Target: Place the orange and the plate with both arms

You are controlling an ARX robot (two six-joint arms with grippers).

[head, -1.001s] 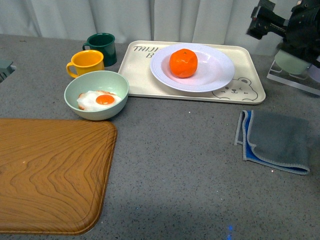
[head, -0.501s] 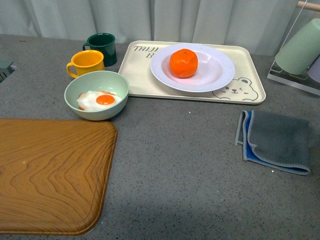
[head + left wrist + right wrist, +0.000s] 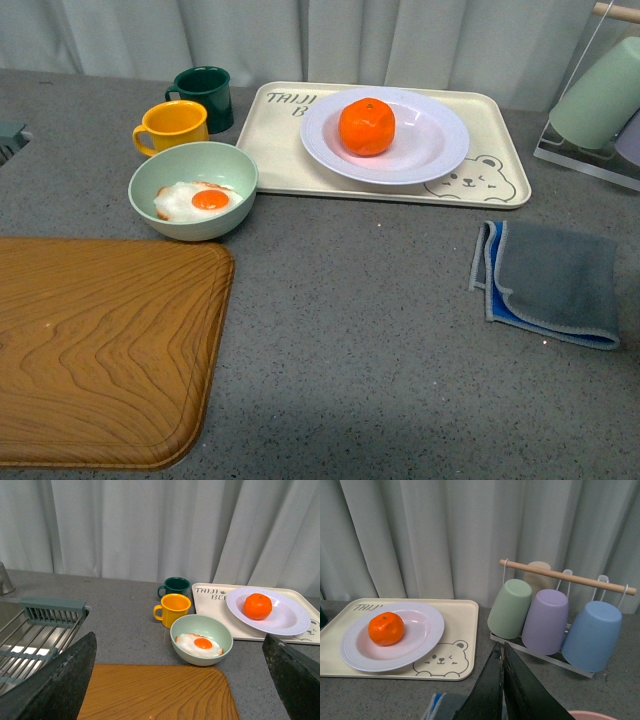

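Observation:
The orange (image 3: pixel 366 126) sits in the white ridged plate (image 3: pixel 436 150), which rests on the cream bear tray (image 3: pixel 278 152) at the back of the counter. Neither arm shows in the front view. In the left wrist view the orange (image 3: pixel 257 606) and plate (image 3: pixel 292 622) lie far off, beyond my left gripper (image 3: pixel 179 637), which stands wide open and empty above the wooden board. In the right wrist view my right gripper (image 3: pixel 500 648) is shut on nothing, well back from the orange (image 3: pixel 386 628) and plate (image 3: pixel 422 639).
A pale green bowl (image 3: pixel 225 165) with a fried egg, a yellow mug (image 3: pixel 172 125) and a dark green mug (image 3: pixel 206 95) stand left of the tray. A wooden board (image 3: pixel 100 350) fills the front left. A grey cloth (image 3: pixel 550 280) lies right. A cup rack (image 3: pixel 560 575) stands far right; a sink rack (image 3: pixel 35 635) far left.
Earlier the right arm showed at the upper right of the front view; it has since drawn out of that view. The orange, plate and tray have not moved.

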